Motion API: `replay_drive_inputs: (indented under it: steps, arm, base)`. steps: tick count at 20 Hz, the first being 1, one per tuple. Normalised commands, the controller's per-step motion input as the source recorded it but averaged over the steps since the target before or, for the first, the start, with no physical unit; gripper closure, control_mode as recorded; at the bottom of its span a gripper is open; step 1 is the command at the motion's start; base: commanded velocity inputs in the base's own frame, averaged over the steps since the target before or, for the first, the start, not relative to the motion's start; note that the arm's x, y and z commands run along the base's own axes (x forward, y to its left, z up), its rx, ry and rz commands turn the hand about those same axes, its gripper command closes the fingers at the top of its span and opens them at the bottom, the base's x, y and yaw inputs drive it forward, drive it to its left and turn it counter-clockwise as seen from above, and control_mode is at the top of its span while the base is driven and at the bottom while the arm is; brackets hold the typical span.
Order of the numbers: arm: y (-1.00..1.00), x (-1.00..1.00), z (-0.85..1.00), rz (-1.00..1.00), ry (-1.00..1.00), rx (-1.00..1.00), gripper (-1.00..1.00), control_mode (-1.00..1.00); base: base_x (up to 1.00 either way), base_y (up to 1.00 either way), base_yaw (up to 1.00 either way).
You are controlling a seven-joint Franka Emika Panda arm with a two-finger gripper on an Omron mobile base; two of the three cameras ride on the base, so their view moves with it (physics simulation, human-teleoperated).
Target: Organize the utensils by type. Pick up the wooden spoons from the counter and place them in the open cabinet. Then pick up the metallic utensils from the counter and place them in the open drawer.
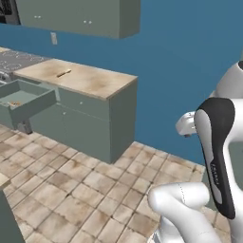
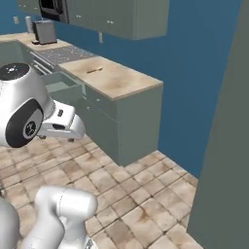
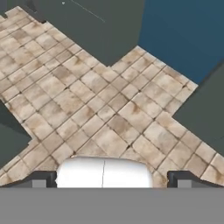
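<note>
On the beige marble counter point(image 1: 95, 80) point(image 2: 121, 80) lies one slim orange-brown wooden spoon point(image 1: 64, 73) point(image 2: 94, 70), small at this distance. Below the counter's left part the grey-green drawer point(image 1: 33, 102) point(image 2: 62, 82) stands pulled out; a small pale item point(image 1: 14, 103) lies in it, too small to name. My gripper point(image 3: 111, 179) is open, its two dark fingertips point(image 3: 41, 179) far apart with nothing between them. It hangs over the tiled floor, well away from the counter. The metallic utensil and the open cabinet are out of view.
Grey-green upper cabinets point(image 1: 76, 16) point(image 2: 116, 17) with shut doors hang above the counter on the blue wall. A coffee machine and a stove top point(image 2: 61, 54) sit further left. A tall grey-green panel point(image 2: 223, 146) stands at my right. Tiled floor point(image 3: 109, 109) lies open between me and the counter.
</note>
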Motion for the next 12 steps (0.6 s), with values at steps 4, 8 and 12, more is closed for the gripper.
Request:
replay_drive_inputs:
  steps: [4,8,12]
  arm:
    - [0.0,0.0,0.0,0.0,0.0,0.0,-1.0,1.0]
    - [0.0,0.0,0.0,0.0,0.0,0.0,-1.0,1.0]
    - [0.0,0.0,0.0,0.0,0.0,0.0,-1.0,1.0]
  base:
    - [1.0,0.0,0.29]
    - [1.0,0.02,0.19]
    - [1.0,0.36,0.05]
